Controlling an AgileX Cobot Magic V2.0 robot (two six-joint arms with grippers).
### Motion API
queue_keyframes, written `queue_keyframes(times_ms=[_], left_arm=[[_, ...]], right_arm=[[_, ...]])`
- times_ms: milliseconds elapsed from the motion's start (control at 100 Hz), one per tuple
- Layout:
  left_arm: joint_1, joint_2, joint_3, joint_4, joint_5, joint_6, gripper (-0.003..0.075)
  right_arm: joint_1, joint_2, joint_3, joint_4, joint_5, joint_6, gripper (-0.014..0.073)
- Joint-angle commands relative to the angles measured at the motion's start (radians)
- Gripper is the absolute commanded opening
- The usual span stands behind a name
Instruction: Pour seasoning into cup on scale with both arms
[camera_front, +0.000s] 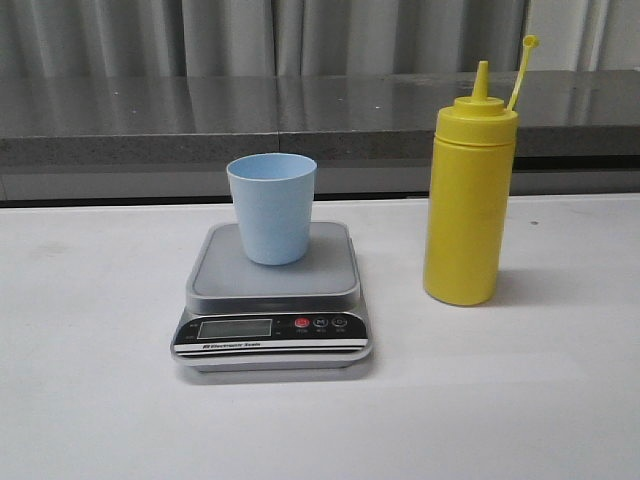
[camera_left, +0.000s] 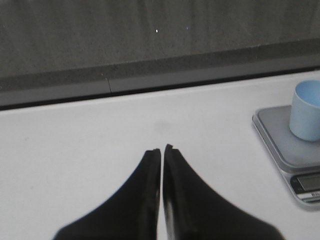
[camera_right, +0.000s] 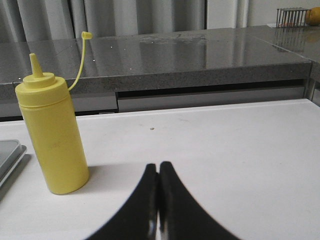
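Since both the left gripper and right gripper have their jaws pressed together and hold nothing, they'd need to open first. The seasoning stands upright just right of the scale, with the cup on the platform. I'd grab it mid-body so the nozzle stays clear.

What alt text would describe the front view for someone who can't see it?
A pale blue cup stands upright on a silver-grey digital kitchen scale on a white table. A tall yellow squeeze bottle, cap off and hanging by its strap, stands apart at the scale's right.
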Motion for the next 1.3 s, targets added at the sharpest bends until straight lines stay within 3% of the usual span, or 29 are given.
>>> queue_keyframes(times_ms=[0,140,250,490,660,1290], left_arm=[[0.024,-0.017,0.062,0.006,-0.236,-0.002,0.0010],[0.066,-0.088,0.222,-0.039,-0.431,0.091,0.0010],[0.114,-0.157,0.330,-0.116,-0.499,0.186,0.0010],[0.193,-0.304,0.493,-0.116,-0.518,0.146,0.0010],[0.196,-0.302,0.604,-0.105,-0.612,0.070,0.0010],[0.192,-0.302,0.604,-0.104,-0.618,0.070,0.0010]], right_arm=[[-0.005,-0.015,0.003,-0.003,-0.071,-0.009,-0.0067],[-0.005,-0.015,0.003,-0.003,-0.071,-0.009,-0.0067],[-0.005,-0.015,0.003,-0.003,-0.071,-0.009,-0.0067],[-0.005,-0.015,0.003,-0.003,-0.071,-0.009,-0.0067],[-0.005,-0.015,0.003,-0.003,-0.071,-0.009,-0.0067],[-0.005,-0.015,0.003,-0.003,-0.071,-0.009,-0.0067]])
